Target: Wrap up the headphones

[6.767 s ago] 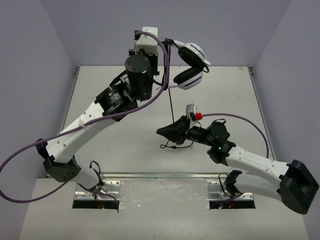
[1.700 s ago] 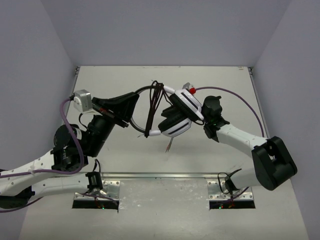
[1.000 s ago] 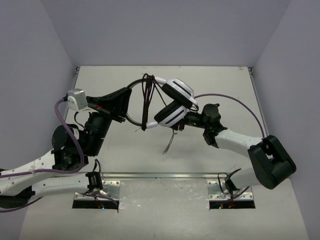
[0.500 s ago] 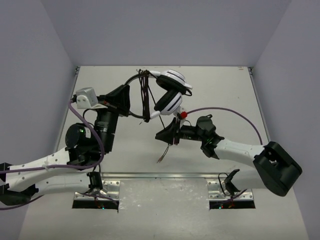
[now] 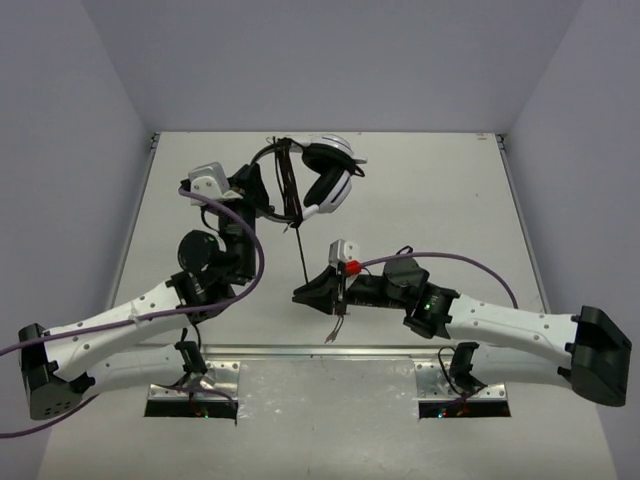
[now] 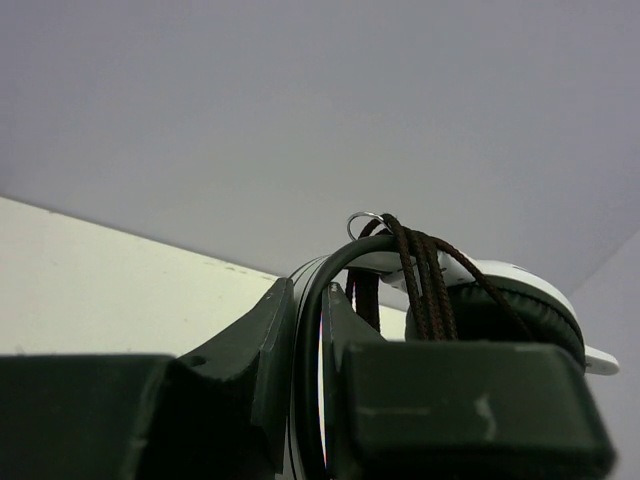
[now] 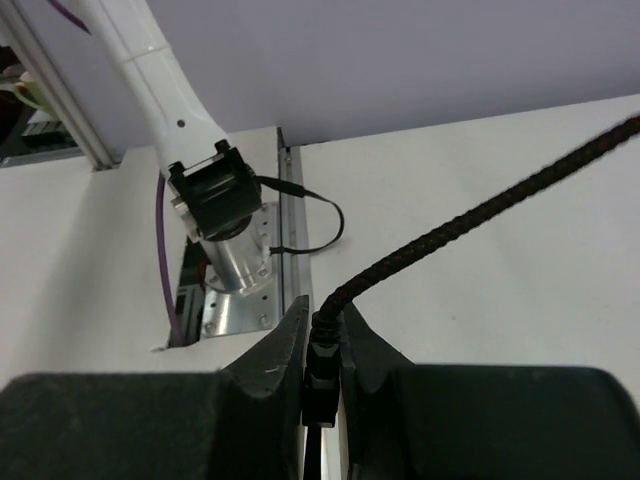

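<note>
The headphones hang in the air at the far middle, white-and-black ear cups to the right. My left gripper is shut on the thin black headband. Several turns of the black cord are wound around the headband next to the ear cup, and they show in the left wrist view. From there the cord runs straight and taut down to my right gripper. My right gripper is shut on the cord's plug end; the braided cord leads away to the upper right.
The left arm's base and metal mounting plate sit beyond the right gripper's fingers. Purple robot cables loop along both arms. A short thin tail dangles below the right wrist. Grey walls enclose the white table.
The left gripper carried the headphones a little left and nearer. The right gripper moved left and nearer with the plug end, drawing the cord straight.
</note>
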{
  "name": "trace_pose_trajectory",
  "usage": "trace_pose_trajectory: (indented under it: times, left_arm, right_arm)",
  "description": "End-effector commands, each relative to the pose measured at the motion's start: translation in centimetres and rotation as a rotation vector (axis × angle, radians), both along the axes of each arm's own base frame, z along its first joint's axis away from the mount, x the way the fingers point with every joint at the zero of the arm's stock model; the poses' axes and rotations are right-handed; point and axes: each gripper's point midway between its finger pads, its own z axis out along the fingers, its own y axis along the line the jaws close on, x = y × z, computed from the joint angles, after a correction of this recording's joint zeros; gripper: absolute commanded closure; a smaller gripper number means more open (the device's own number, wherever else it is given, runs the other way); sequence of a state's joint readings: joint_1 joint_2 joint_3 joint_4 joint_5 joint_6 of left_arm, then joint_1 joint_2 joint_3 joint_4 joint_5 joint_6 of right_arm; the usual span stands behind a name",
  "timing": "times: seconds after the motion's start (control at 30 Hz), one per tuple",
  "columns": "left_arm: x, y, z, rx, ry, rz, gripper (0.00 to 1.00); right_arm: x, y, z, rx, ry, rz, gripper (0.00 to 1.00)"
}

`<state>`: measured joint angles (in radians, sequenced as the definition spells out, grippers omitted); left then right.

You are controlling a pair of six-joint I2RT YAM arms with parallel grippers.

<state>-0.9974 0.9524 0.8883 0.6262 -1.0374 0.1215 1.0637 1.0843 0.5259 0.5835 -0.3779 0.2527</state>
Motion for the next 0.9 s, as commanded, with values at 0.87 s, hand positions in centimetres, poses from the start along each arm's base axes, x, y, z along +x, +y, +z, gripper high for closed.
trace_pose_trajectory:
  times: [0.87]
  left_arm:
    - [4.0, 0.6, -12.5, 0.130, 0.166, 0.018, 1.00]
  right_arm:
    - [3.6, -7.1, -1.0, -0.798, -0.319, -0.203, 0.94]
